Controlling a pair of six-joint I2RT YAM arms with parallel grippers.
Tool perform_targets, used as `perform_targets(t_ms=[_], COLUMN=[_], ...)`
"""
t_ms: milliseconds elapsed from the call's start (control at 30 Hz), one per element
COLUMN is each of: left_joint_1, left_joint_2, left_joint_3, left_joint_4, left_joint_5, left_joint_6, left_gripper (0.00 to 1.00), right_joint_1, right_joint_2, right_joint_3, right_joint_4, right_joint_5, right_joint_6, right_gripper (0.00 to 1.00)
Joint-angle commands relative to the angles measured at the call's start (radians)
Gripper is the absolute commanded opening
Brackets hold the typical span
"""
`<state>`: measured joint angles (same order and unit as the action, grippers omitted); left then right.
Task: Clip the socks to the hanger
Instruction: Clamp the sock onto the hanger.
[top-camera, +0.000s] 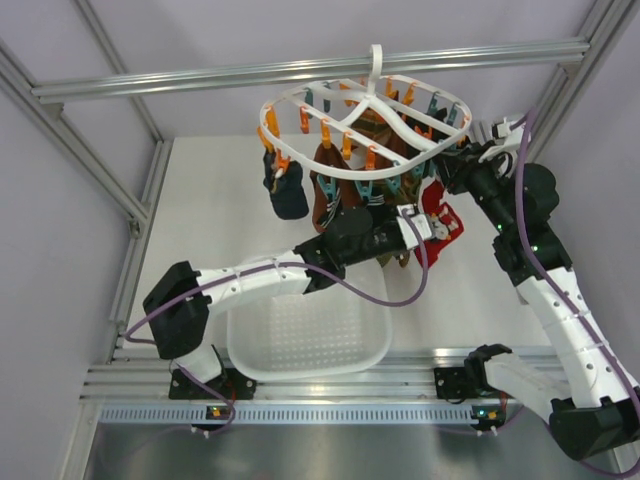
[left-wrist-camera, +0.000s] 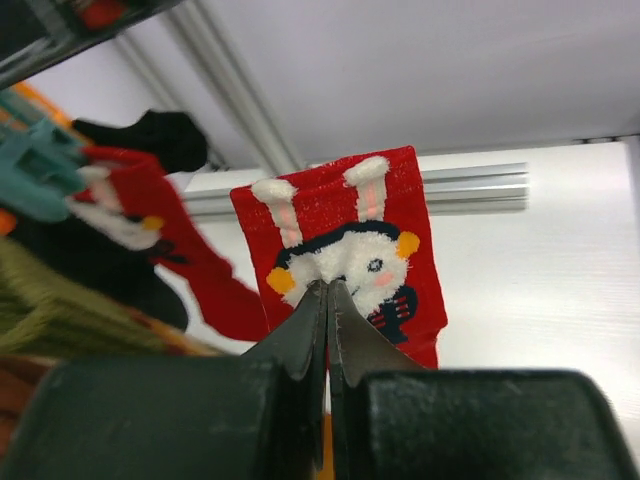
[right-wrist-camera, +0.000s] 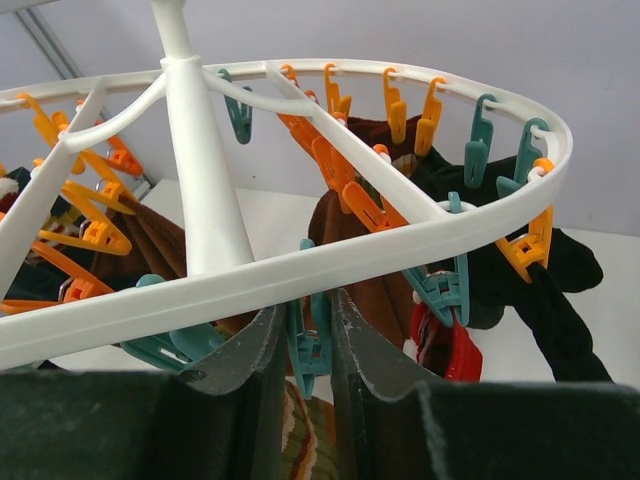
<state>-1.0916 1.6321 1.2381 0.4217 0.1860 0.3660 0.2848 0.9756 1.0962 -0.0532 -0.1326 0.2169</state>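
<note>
Where your left gripper (left-wrist-camera: 326, 295) reaches under the white ring hanger (top-camera: 283, 101), its jaws are fully closed on a red sock (left-wrist-camera: 335, 210), pinching the white bunny patch. Your right gripper (right-wrist-camera: 308, 305) is closed to a narrow gap, fingers (right-wrist-camera: 255, 345) squeezing a teal clip (right-wrist-camera: 308, 350) below the hanger rim. The second red sock (left-wrist-camera: 150, 225) hangs just beside another teal clip (left-wrist-camera: 35, 170), touching a black sock (left-wrist-camera: 160, 135).

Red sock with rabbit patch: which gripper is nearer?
Left. The left gripper pinches the red sock at its patch; the right gripper is up at the hanger rim, closed on a teal clip.
</note>
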Motion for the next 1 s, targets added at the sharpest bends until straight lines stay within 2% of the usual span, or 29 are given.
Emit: perform_targets(t_ms=[0, 433, 967], left_joint_1=[0.053, 0.154, 0.176], left_joint_2=[0.000, 0.021, 0.009], left_joint_3=[0.028, 0.012, -0.055], left_joint_4=[0.172, 0.233, 0.229], left_joint_5=[-0.052, -0.007, 0.017], left_joint_6=[-0.032, -0.009, -0.039], left_gripper=[0.00, 0.00, 0.00], right_joint_1=[0.014, 0.014, 0.001], right_joint_2=[0.035, 0.037, 0.041], right_joint_3=[0.057, 0.050, 0.056], right_joint_4=[0.056, 0.056, 0.062], right_joint_5=[-0.041, -0.038, -0.033], right_joint_6=[0.059, 0.065, 0.067], right_gripper=[0.00, 0.00, 0.00])
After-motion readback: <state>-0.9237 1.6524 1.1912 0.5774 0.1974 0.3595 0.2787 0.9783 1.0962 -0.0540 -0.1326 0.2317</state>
